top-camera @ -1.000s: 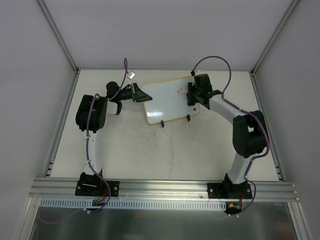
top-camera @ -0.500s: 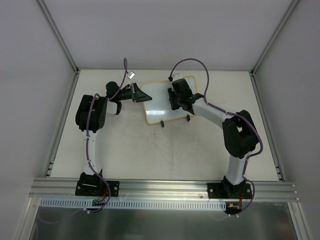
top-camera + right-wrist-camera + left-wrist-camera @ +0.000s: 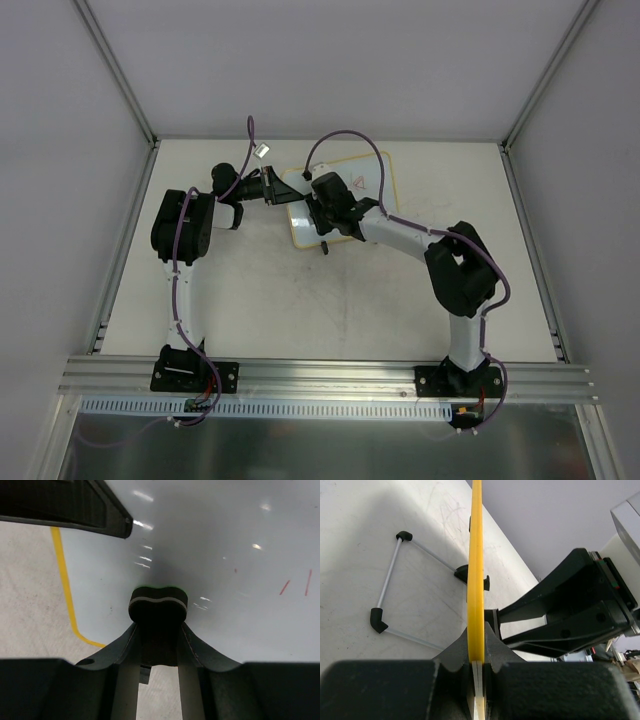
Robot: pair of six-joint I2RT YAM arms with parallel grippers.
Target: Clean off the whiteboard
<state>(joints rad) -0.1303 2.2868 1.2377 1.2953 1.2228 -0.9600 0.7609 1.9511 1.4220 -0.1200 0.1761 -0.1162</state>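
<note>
L gripper [image 3: 272, 187] is clamped shut on the whiteboard [image 3: 378, 172] at its left yellow rim, so the board, which sits far-centre on the table [image 3: 300, 300], is pinned vs sliding. R gripper [image 3: 318, 205] is closed on the black eraser [image 3: 158, 602]. The eraser's face looks pressed to the white surface near the board's left end, just beside the L fingers. Red marks [image 3: 284, 587] lie off to the eraser's right, not yet wiped. To do the wipe well, imo: set the eraser flat, not on an edge, w/ even downforce. Sweep toward the red strokes in overlapping passes. Don't push harder than the L clamp can resist. Stay clear of the L fingers & the rim, where the eraser could catch and twist in the grip.
</note>
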